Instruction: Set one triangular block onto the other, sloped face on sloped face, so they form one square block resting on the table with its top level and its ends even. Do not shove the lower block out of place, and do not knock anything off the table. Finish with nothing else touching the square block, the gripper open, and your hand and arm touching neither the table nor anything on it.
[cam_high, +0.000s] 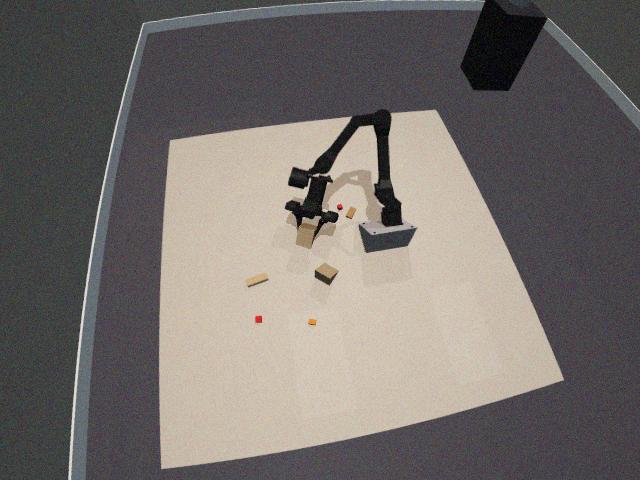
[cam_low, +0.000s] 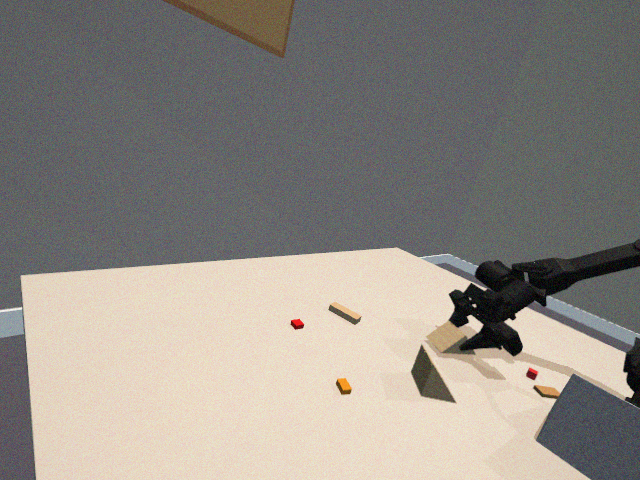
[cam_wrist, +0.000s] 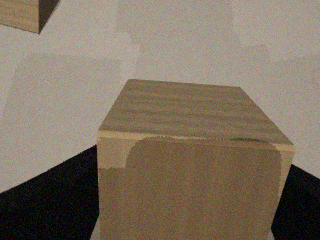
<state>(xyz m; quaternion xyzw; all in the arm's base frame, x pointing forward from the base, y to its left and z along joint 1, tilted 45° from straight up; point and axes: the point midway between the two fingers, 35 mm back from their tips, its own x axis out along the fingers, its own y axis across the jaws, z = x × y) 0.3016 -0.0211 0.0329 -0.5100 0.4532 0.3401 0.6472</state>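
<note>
One triangular wooden block (cam_high: 305, 238) (cam_low: 444, 336) (cam_wrist: 185, 112) is between the fingers of my gripper (cam_high: 308, 232) (cam_low: 456, 336) (cam_wrist: 184, 155), which is shut on it, one finger at each end. It is low over or on the table; I cannot tell whether it touches. Its underside is hidden. The other triangular block (cam_high: 326, 272) (cam_low: 434, 379) (cam_wrist: 20, 15) stands on the table (cam_high: 222, 387) (cam_low: 180, 403), apart from the held one. In the exterior view it shows a dark triangular end. In the wrist view only its corner shows, at the top left.
A pale wooden strip (cam_high: 257, 280) (cam_low: 344, 313), a red piece (cam_high: 258, 319) (cam_low: 297, 323) and an orange piece (cam_high: 312, 321) (cam_low: 343, 385) lie beyond the blocks. A small red cube (cam_high: 339, 206) (cam_low: 531, 373) and a brown piece (cam_high: 351, 212) (cam_low: 546, 391) lie near the arm's base (cam_high: 387, 240) (cam_low: 594, 428).
</note>
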